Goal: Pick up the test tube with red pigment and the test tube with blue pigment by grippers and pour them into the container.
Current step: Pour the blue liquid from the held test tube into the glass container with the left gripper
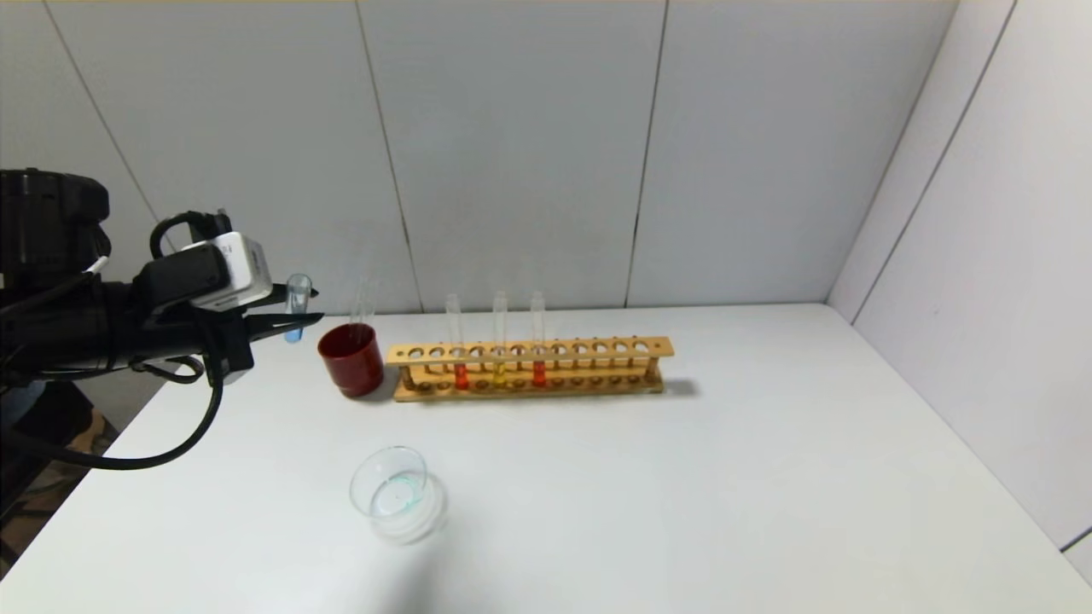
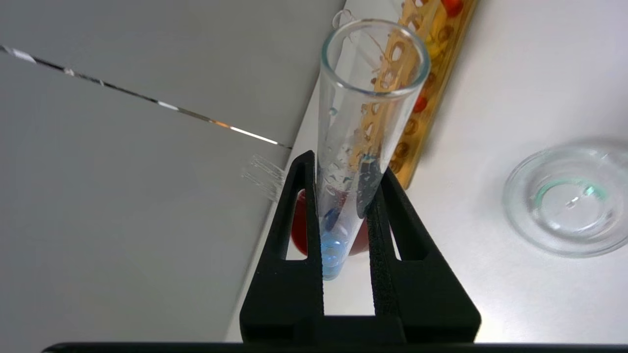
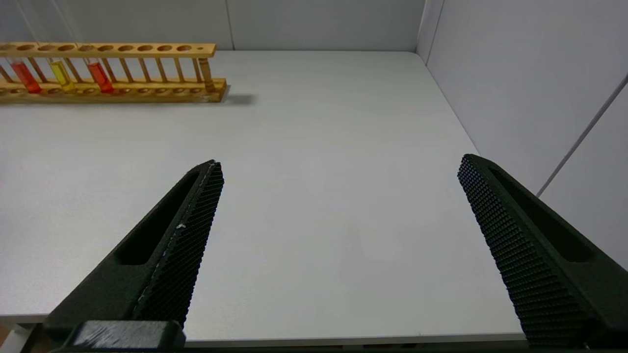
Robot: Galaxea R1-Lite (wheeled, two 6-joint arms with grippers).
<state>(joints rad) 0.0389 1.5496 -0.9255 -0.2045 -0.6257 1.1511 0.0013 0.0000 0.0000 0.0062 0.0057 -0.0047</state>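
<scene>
- Test tube with blue pigment (image 1: 297, 307) sits high at the far left, above the tabletop's (image 1: 682, 495) left edge, clamped around its middle between the fingers of the left pincer (image 1: 294, 317); the wrist view shows a little blue liquid (image 2: 332, 252) pooled at its bottom and droplets clinging inside the glass.
- Just right of it stands a dark red cup (image 1: 351, 358) with bare clear tubes (image 1: 364, 303) leaning out of it.
- Nearer the front edge, well apart from the cup, lies the container (image 1: 397, 493), a shallow clear glass dish with a faint teal ring of liquid in its bottom.
- Behind, touching the cup's right side or just beside it, runs a wooden rack (image 1: 529, 367) holding three tubes upright: a test tube with red pigment (image 1: 460, 350), a yellow-liquid tube (image 1: 499, 345), then a second red one (image 1: 538, 345).
- Farthest right, the right pincer (image 3: 338, 171) hangs over bare tabletop with its fingers spread wide, gripping nothing; only its own wrist view shows it.
</scene>
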